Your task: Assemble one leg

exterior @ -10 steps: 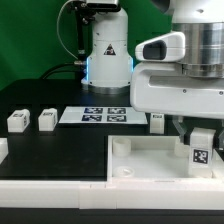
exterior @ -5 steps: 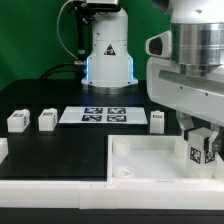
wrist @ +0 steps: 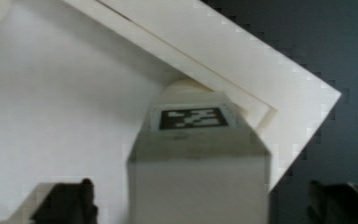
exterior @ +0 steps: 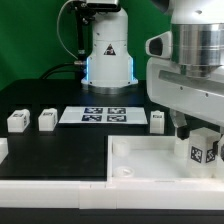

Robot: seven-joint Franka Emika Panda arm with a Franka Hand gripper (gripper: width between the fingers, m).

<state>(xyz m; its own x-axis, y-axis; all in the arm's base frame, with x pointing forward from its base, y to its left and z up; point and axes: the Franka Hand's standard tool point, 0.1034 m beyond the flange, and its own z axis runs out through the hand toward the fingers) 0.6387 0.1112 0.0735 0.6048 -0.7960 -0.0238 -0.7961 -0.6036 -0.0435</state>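
A white leg [exterior: 203,153] with a marker tag stands upright at the corner of the large flat white square piece [exterior: 140,160], at the exterior view's right. My gripper [exterior: 200,138] is straight above it, its fingers straddling the leg. In the wrist view the leg [wrist: 197,150] stands between the two dark fingers [wrist: 69,203] with a gap on each side, so the jaws are open around it. The leg's foot and the corner socket are hidden by the leg itself.
Three more white legs lie on the black table: two at the exterior view's left [exterior: 16,121] [exterior: 46,119] and one beside my arm [exterior: 157,121]. The marker board [exterior: 100,115] lies between them, in front of the robot base [exterior: 105,50].
My wrist has turned and the leg's tag face has turned with it. The leg still stands at the corner.
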